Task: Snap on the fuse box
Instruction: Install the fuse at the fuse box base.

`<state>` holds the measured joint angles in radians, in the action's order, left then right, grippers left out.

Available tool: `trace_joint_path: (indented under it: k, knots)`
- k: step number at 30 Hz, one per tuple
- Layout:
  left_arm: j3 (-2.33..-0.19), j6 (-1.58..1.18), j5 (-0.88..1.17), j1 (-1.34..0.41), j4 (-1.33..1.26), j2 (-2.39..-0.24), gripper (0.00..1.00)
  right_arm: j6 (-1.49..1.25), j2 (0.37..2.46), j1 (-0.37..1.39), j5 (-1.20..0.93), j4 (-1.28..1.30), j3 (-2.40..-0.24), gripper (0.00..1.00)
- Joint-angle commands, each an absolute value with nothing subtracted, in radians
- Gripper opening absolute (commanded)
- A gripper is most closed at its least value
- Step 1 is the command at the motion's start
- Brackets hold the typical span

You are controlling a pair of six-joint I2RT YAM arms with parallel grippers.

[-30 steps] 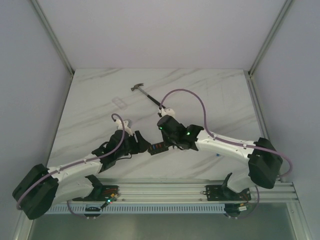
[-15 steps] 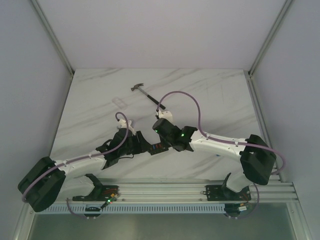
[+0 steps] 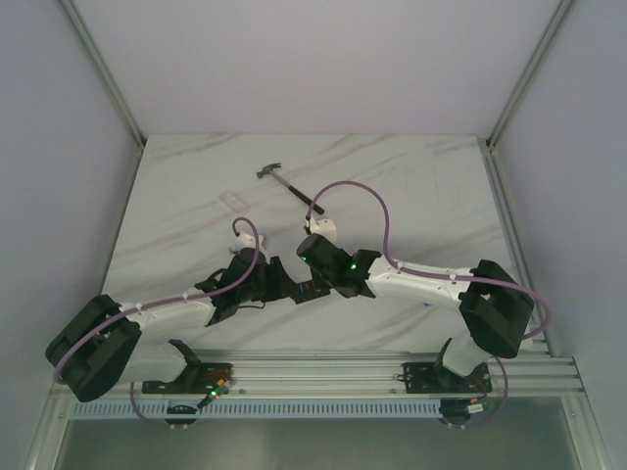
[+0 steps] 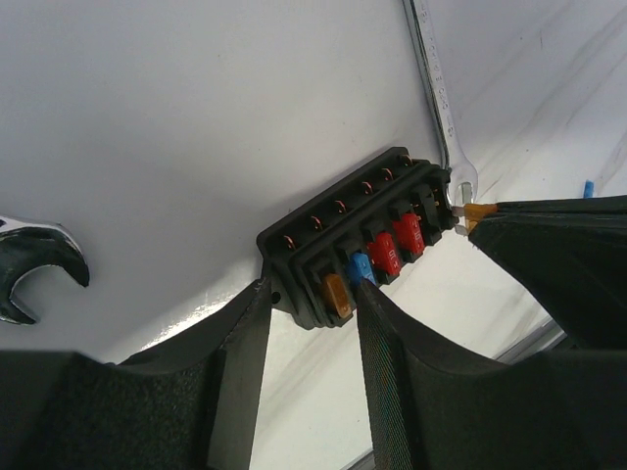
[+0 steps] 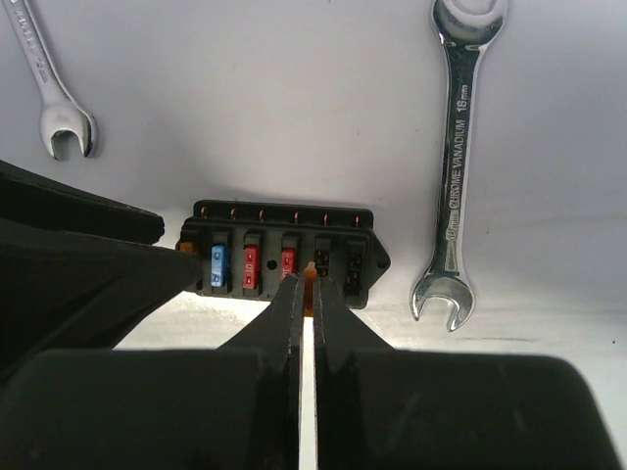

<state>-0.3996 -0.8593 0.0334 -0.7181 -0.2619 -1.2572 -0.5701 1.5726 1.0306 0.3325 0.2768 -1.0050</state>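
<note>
The fuse box point(image 5: 284, 257) is a small black block with an orange, a blue and two red fuses in its slots and two slots empty. It lies on the white marbled table between the two arms point(image 3: 307, 290). My left gripper point(image 4: 312, 304) is closing across the orange-fuse end of the box point(image 4: 362, 245), a finger point(image 4: 240, 352) on each side. My right gripper point(image 5: 307, 289) is shut on a small orange fuse point(image 5: 310, 281). It holds the fuse at the box's near edge by the fourth slot. That fuse also shows in the left wrist view point(image 4: 477, 211).
One silver wrench point(image 5: 456, 186) lies just right of the box and another point(image 5: 49, 88) to its far left. A black-handled hammer point(image 3: 289, 186) lies further back. A small clear piece point(image 3: 235, 201) sits left of it. A loose blue fuse point(image 4: 588, 186) lies near the right arm.
Both wrists have edged down over the fuse box. The left arm's elbow has swung right. The box has barely moved.
</note>
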Motion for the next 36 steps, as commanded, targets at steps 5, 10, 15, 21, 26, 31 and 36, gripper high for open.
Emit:
trace_joint_path:
  k: [5,10,15,21,26,31,36]
  knots:
    - [-0.428,-0.85,0.04,-0.709,-0.223,-1.275,0.49,-0.598,1.589,1.039,0.389,0.252,-0.966,0.0]
    - [-0.429,-0.85,0.044,-0.706,-0.222,-1.285,0.49,-0.599,1.6,1.04,0.391,0.234,-0.961,0.0]
    - [-0.432,-0.847,0.043,-0.706,-0.222,-1.285,0.49,-0.598,1.612,1.039,0.381,0.212,-0.955,0.0]
    - [-0.437,-0.845,0.046,-0.704,-0.222,-1.292,0.49,-0.591,1.621,1.039,0.387,0.203,-0.951,0.0]
    - [-0.436,-0.844,0.045,-0.703,-0.222,-1.292,0.49,-0.593,1.626,1.039,0.383,0.2,-0.946,0.0]
    - [-0.436,-0.845,0.046,-0.704,-0.222,-1.296,0.49,-0.597,1.62,1.039,0.374,0.191,-0.942,0.0]
    - [-0.436,-0.845,0.047,-0.704,-0.222,-1.296,0.49,-0.604,1.617,1.04,0.374,0.189,-0.939,0.0]
